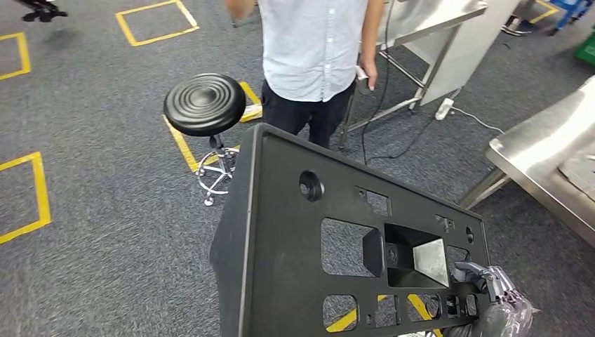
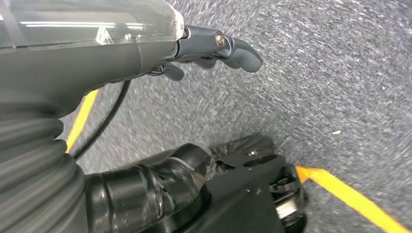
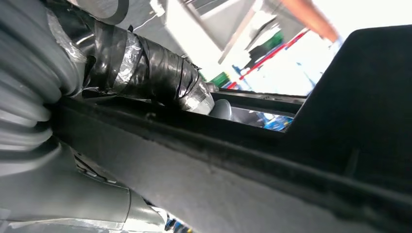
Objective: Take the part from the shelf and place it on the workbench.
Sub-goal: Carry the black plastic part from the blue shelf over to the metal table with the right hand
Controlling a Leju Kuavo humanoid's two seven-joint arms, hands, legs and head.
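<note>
The part [image 1: 281, 267] is a large black plastic panel with several cut-outs, held tilted over the carpet in front of me. My right hand [image 1: 495, 298] grips its lower right edge. In the right wrist view its taped fingers [image 3: 150, 68] hook over the panel's rim [image 3: 252, 160]. In the left wrist view my left hand [image 2: 160, 184] hangs open and empty, with the grey fingers stretched out clear above the floor. The steel workbench [image 1: 540, 151] is at the right.
A person in a light shirt [image 1: 316, 49] stands just beyond the panel. A black round stool [image 1: 205, 104] is to the left of them. Another steel table [image 1: 435, 17], cables and a power strip [image 1: 445, 107] lie behind. Yellow floor markings [image 1: 38, 196] cross the grey carpet.
</note>
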